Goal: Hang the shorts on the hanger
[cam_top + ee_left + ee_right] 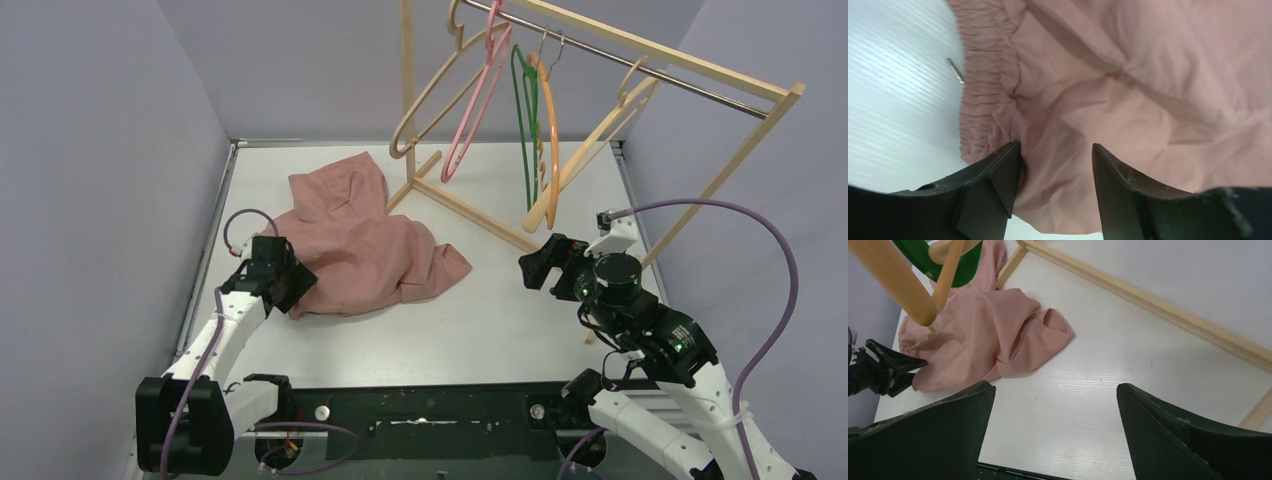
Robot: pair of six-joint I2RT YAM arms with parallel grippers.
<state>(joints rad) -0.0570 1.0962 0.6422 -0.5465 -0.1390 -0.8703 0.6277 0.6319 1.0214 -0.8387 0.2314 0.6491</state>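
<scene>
We see the shorts (pixel 360 240) lying on the counter (pixel 500 320), left of and before the rack (pixel 408 90), whose rail carries hangers (pixel 590 153). The left hand (pixel 290 285) sits at the shorts' near-left edge. The right hand (pixel 540 265) is well apart, to the right.

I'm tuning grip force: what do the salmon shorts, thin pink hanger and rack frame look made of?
Dusty-pink cloth shorts: soft matte fabric, seen in creases and gathered waistband. Thin pink triangular hanger: probably smooth plastic, going by its thin, uniformly coloured outline. Pale square-beamed rack frame: apparently unfinished wood, light tan, matte.
</scene>
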